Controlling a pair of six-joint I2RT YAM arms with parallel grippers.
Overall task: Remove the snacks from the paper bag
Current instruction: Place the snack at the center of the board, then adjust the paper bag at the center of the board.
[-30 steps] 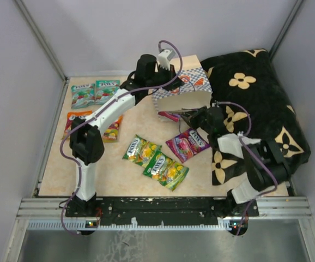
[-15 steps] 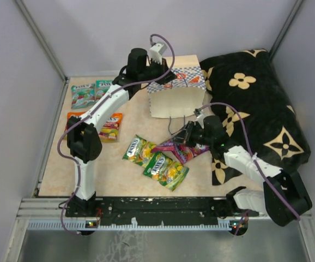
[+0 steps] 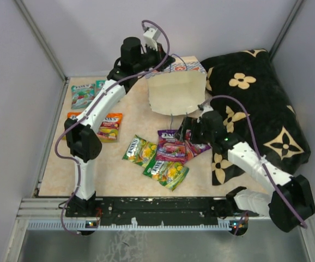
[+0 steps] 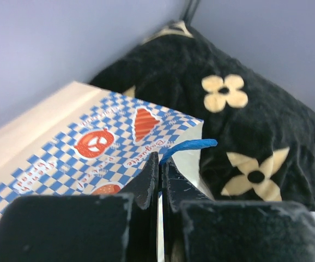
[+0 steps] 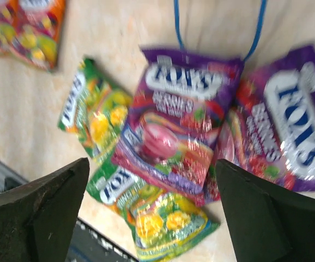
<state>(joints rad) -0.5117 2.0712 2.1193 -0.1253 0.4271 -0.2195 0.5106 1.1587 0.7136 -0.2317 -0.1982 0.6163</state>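
The left gripper (image 4: 158, 180), clenched on the blue handle of the paper bag (image 3: 176, 95) at 12 o'clock, holds it raised, likely for emptying, while the right gripper (image 5: 152, 202) hangs released over 1 purple snack (image 5: 174, 131) at the centre of the table (image 3: 130, 117).

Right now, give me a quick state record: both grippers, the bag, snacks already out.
left gripper: shut on the blue handle of the paper bag, bag raised and tipped
right gripper: open, holding nothing, above a purple packet
purple packet: flat on the table, overlapping a second purple packet and a green packet
also out: another green packet, orange packet, teal packets
bag contents: not visible
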